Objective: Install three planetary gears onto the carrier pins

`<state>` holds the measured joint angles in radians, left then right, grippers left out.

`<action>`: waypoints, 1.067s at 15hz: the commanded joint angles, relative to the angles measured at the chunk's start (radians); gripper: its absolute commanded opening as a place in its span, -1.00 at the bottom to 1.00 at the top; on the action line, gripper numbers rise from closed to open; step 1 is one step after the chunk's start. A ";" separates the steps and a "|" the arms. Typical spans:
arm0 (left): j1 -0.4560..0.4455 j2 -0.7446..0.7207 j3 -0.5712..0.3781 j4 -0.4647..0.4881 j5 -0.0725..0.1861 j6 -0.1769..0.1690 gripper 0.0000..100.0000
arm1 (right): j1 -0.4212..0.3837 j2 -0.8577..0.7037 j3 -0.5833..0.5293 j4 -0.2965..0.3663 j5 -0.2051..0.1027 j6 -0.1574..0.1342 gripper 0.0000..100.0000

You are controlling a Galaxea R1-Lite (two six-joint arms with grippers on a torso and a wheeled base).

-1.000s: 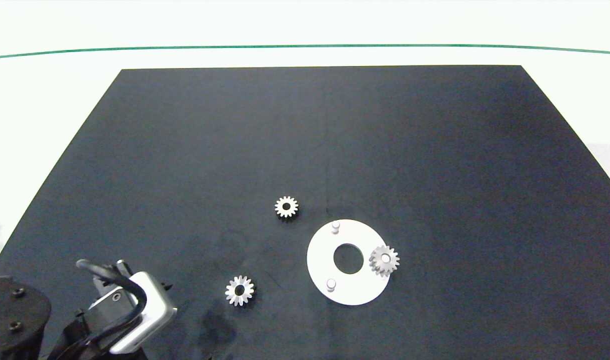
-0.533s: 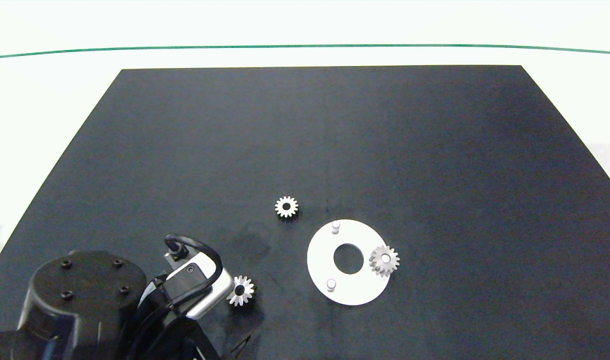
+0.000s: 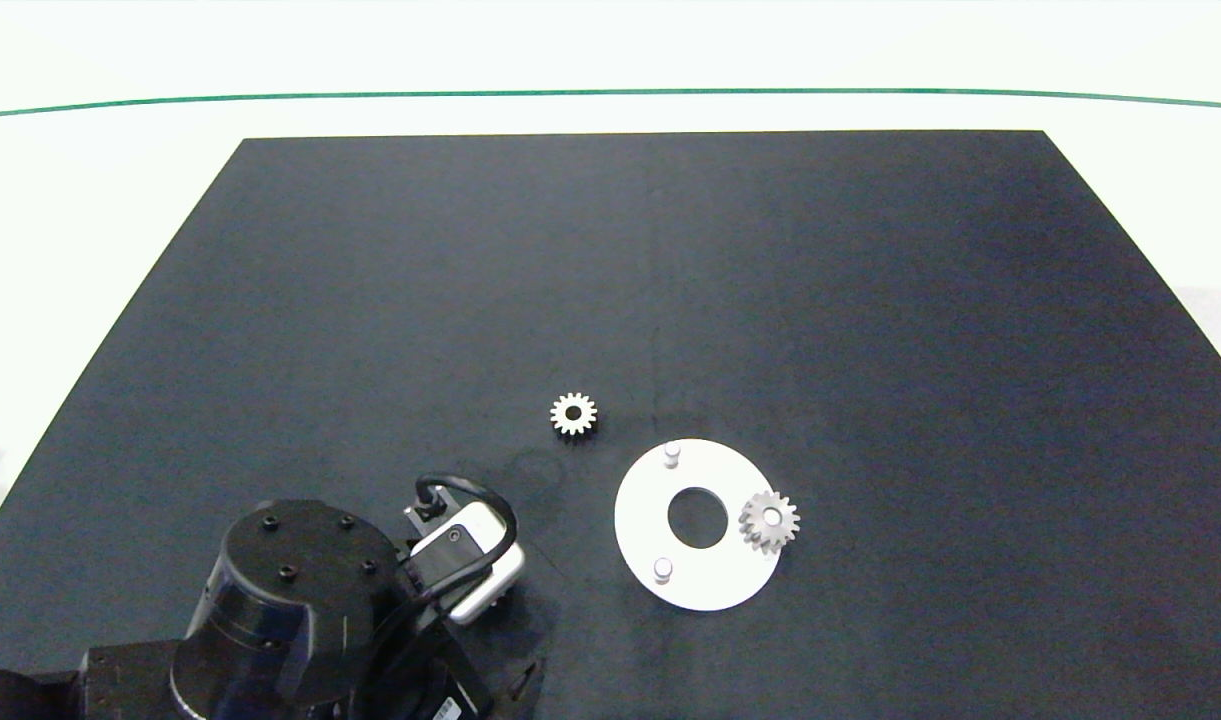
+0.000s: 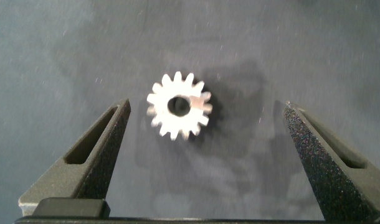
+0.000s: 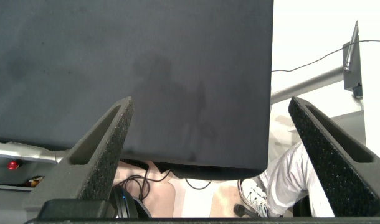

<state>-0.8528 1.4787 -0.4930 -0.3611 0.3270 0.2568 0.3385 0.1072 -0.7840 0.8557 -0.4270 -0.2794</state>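
My left gripper (image 4: 205,134) hung over the near-left part of the dark matte mat (image 3: 870,300), its two grey fingers (image 4: 99,152) spread wide and grasping nothing. Between them, touching neither, lay one small silver-grey metal spur gear (image 4: 179,106), flat on the mat, its short blunt teeth bright all round and its round centre hole dark; from above my wrist covered it. A second identical loose gear (image 3: 574,413) lay flat on the mat farther back, near the flat white round disc (image 3: 640,520) but apart from its rim. That disc had a large central hole and short whitish cylindrical pins: the far pin (image 3: 671,454) and the near pin (image 3: 662,570) stood bare, while a third seated gear (image 3: 769,520) sat at the disc's right edge, its teeth overhanging the rim and something pale filling its centre hole. My right gripper (image 5: 209,149) was off beyond the mat's edge, fingers parted and empty, with a person's white shoe (image 5: 255,196) on the floor below.
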 commanded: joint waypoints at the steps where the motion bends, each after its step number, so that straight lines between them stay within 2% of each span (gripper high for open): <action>1: 0.001 0.040 -0.004 -0.018 0.001 0.002 0.96 | 0.000 0.005 0.000 0.005 -0.002 -0.001 1.00; 16: 0.041 0.072 -0.042 -0.025 -0.003 0.027 0.36 | 0.000 -0.014 0.003 0.006 -0.002 -0.006 1.00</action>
<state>-0.8123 1.5494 -0.5323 -0.3838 0.3213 0.2819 0.3381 0.0928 -0.7830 0.8568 -0.4272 -0.2836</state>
